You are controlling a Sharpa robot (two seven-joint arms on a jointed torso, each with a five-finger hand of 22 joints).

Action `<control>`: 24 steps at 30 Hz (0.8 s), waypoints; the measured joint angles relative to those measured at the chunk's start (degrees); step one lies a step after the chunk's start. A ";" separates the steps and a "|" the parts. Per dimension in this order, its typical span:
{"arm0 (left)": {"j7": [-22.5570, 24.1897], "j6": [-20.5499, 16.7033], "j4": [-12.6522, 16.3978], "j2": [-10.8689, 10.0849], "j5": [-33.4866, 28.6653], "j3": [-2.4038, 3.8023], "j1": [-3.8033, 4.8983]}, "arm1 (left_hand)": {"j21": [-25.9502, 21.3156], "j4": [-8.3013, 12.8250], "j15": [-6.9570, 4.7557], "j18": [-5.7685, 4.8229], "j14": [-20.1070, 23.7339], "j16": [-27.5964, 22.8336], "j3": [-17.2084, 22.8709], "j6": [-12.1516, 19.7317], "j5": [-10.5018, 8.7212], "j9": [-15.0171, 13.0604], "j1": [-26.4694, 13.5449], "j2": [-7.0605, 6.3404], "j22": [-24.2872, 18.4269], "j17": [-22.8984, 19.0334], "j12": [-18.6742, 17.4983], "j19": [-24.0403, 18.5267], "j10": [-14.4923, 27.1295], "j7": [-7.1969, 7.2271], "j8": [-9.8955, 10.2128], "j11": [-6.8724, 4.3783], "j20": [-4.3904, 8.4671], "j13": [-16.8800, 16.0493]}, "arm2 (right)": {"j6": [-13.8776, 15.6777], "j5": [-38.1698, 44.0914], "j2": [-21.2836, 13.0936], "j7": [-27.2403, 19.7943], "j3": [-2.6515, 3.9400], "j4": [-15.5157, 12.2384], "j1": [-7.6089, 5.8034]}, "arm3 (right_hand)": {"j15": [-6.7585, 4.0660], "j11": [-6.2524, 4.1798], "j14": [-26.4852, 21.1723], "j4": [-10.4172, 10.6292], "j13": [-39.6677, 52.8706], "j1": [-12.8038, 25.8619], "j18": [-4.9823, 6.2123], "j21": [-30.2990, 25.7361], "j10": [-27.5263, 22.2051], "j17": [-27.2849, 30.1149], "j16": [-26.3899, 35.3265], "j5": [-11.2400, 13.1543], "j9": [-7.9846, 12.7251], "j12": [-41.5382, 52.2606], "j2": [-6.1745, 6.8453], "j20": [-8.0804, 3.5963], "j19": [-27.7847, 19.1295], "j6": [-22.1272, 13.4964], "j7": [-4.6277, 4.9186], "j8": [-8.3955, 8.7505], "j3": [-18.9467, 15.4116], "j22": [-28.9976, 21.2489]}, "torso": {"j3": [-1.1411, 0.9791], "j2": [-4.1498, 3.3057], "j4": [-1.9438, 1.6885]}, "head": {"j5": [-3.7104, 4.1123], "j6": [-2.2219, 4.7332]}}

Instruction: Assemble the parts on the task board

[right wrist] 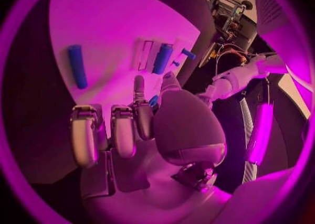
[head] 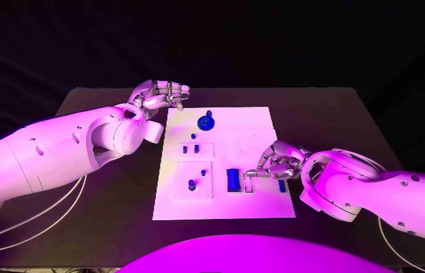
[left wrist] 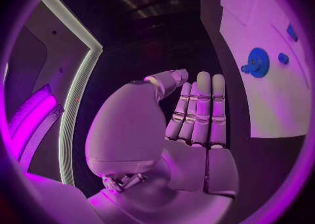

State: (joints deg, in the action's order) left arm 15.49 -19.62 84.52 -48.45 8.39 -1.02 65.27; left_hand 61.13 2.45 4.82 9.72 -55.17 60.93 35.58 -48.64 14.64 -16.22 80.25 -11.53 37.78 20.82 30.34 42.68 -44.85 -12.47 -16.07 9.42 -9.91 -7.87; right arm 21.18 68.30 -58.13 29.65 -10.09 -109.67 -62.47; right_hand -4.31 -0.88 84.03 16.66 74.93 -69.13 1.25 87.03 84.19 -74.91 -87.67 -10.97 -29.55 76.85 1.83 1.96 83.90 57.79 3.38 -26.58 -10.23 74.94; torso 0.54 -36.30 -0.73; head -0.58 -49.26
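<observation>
At the four o'clock side of the white board (head: 252, 207), the right hand (head: 276, 162) hangs high over the surface, fingers (right wrist: 123, 129) curled in toward the palm. A speck of blue peeks out just beside its thumb in the wrist view, but whether anything is actually pinched there, I cannot tell.

Just at its nine o'clock stands the blue block (head: 233, 180), and a slim blue peg (head: 282, 186) lies at its six o'clock. The blue gear (head: 206, 123) sits up at the board's twelve o'clock end.

Over there the left hand (head: 162, 94) hovers off the board's far corner above the bench (head: 336, 113), fingers (left wrist: 199, 108) straight, side by side, gripping nothing.

The danger, as I read it: those curled fingers would come down close to the block, so a careless sweep could knock it or roll the peg. And a part pushed in crooked could jam.
</observation>
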 measured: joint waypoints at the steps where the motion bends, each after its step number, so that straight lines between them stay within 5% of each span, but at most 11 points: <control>1: 0.02 0.00 0.02 -0.05 0.00 0.00 0.00 | 0.00 0.00 0.00 0.00 0.00 0.00 0.00 0.00 0.00 0.00 0.00 0.00 0.00 0.00 0.00 0.00 0.00 0.00 0.00 0.00 0.00 0.00 | 0.21 0.09 -0.73 -0.10 0.04 -0.10 -0.25 | 0.00 0.00 0.00 -0.10 0.00 -0.37 0.00 0.00 0.00 0.00 0.00 -0.12 0.10 0.00 0.39 0.00 0.00 -0.54 0.16 0.37 -0.10 0.00 | -0.01 0.00 0.00 | 0.12 0.02; 11: 0.27 0.06 0.34 -0.29 0.00 0.00 0.00 | -0.35 0.00 -0.21 0.00 0.21 0.00 0.00 0.00 0.00 0.01 0.00 0.00 -0.06 -0.06 0.00 -0.21 0.00 0.00 0.00 0.00 -0.21 0.06 | 1.06 1.70 -7.53 -0.69 0.04 -0.28 -1.34 | 0.00 0.21 0.00 -0.15 0.01 -1.25 0.00 0.00 -0.22 0.00 0.00 -0.12 0.14 0.00 0.67 0.00 0.00 -0.89 0.49 0.64 -0.17 -0.01 | -0.03 -0.04 0.07 | 2.01 0.29; 24: 0.45 0.16 0.54 -0.17 -0.01 0.00 0.00 | -0.35 0.00 -0.21 0.00 0.21 0.00 0.00 0.00 0.00 0.01 0.00 0.00 -0.06 -0.05 0.00 -0.21 0.00 0.00 0.00 0.00 -0.21 0.05 | -0.47 5.45 -9.33 -0.41 -0.27 0.22 1.22 | 0.00 0.20 0.00 -0.15 0.01 -2.29 0.00 0.00 -0.22 0.01 0.00 -0.12 -0.18 -0.21 0.81 0.00 0.00 -0.79 0.40 0.64 -0.17 -0.02 | -0.09 -0.09 -0.04 | 2.82 0.15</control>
State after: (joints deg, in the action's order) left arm 15.94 -19.46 85.06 -48.62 8.38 -1.02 65.26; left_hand 60.78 2.45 4.62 9.72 -54.97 60.93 35.58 -48.64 14.64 -16.20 80.25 -11.53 37.72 20.76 30.34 42.47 -44.85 -12.47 -16.07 9.42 -10.12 -7.81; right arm 20.71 73.74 -67.46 29.24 -10.36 -109.46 -61.25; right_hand -4.31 -0.67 84.03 16.51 74.95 -71.42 1.25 87.03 83.96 -74.90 -87.67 -11.10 -29.73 76.64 2.64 1.96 83.90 57.00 3.77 -25.94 -10.40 74.92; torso 0.45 -36.39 -0.76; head 2.25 -49.11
